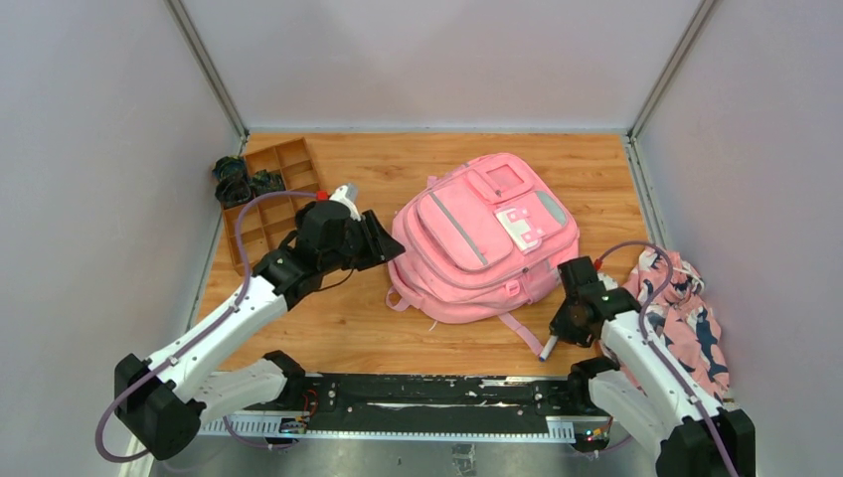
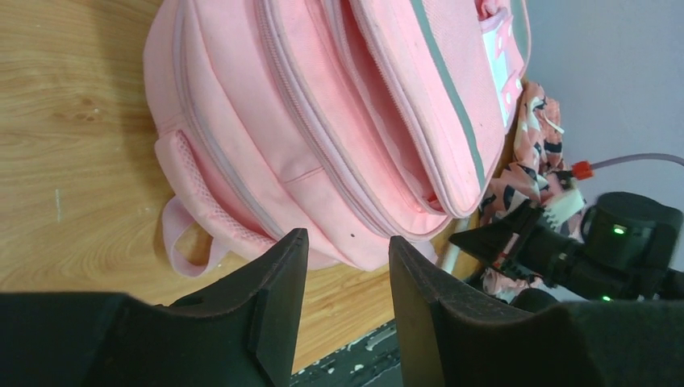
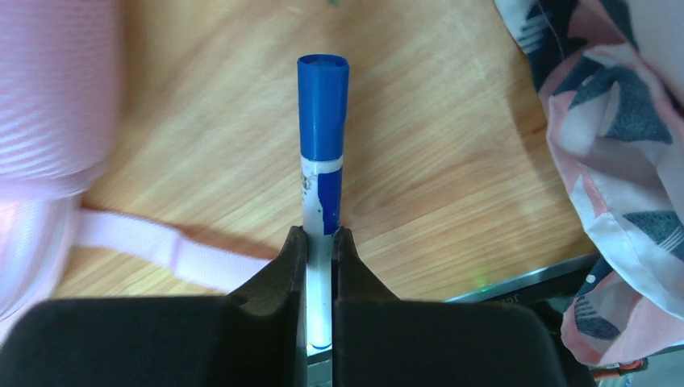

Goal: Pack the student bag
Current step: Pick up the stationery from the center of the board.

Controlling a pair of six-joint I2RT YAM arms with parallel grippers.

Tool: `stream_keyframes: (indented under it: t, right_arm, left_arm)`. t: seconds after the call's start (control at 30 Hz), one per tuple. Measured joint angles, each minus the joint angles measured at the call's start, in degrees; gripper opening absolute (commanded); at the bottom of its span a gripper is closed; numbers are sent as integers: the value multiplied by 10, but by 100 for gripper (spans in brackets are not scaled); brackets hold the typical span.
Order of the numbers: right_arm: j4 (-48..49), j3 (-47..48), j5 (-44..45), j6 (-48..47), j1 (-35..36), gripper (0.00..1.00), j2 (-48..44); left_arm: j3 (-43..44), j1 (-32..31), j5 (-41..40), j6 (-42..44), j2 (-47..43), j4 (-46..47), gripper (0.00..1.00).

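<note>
The pink student bag lies flat mid-table, front pockets up; it also fills the left wrist view. My left gripper is open and empty, just left of the bag's side, its jaws apart over bare wood near the bag's lower edge. My right gripper is shut on a white marker with a blue cap, held just above the table in front of the bag's near right corner. The marker's tip shows in the top view. A pink bag strap lies left of it.
A pink-and-navy floral cloth is bunched by the right wall, close to my right arm. A brown compartment tray sits back left with dark items beside it. Walls enclose three sides.
</note>
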Motion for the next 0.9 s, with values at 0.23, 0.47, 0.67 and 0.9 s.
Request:
stream_keyframes:
  t: [0.23, 0.47, 0.67, 0.9]
  right_arm:
    - [-9, 132, -72, -92, 2, 0, -58]
    - [99, 202, -216, -150, 70, 0, -71]
    - [234, 254, -297, -197, 244, 0, 72]
    - [331, 279, -346, -208, 287, 0, 158]
  left_arm:
    - [-41, 137, 77, -14, -13, 14, 48]
    - [-80, 171, 222, 4, -17, 59, 59]
    - [-80, 153, 325, 6, -35, 139, 67]
    - [-80, 96, 363, -7, -9, 181, 69]
